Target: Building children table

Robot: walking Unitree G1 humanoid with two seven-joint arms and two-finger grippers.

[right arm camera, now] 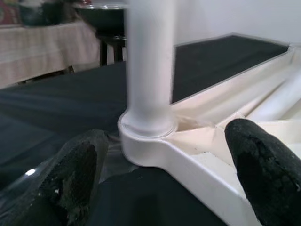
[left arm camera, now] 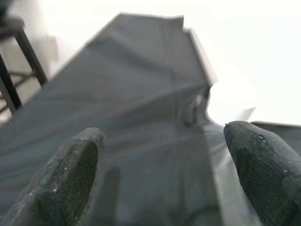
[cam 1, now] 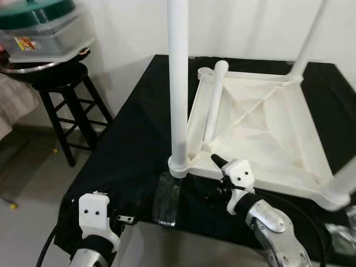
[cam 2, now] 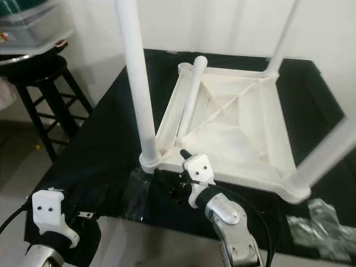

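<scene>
The white children's table (cam 1: 261, 125) lies upside down on a black-covered table (cam 1: 128, 144). Three white legs stand in its corner sockets: near left leg (cam 1: 178, 83), far right leg (cam 1: 308, 39) and near right leg (cam 1: 345, 178). A loose leg (cam 1: 214, 103) lies inside the frame, leaning on the far left corner. My right gripper (right arm camera: 164, 165) is open at the front rim, just right of the near left leg's socket (right arm camera: 148, 129), holding nothing. My left gripper (left arm camera: 160, 160) is open and empty, above the black table's front left edge.
A black stool (cam 1: 67, 100) stands at the left and carries a clear container with a green lid (cam 1: 44, 28). Clear plastic wrap (cam 1: 167, 197) lies at the front edge below the near left leg, and more crumpled plastic (cam 1: 339, 233) sits at the right.
</scene>
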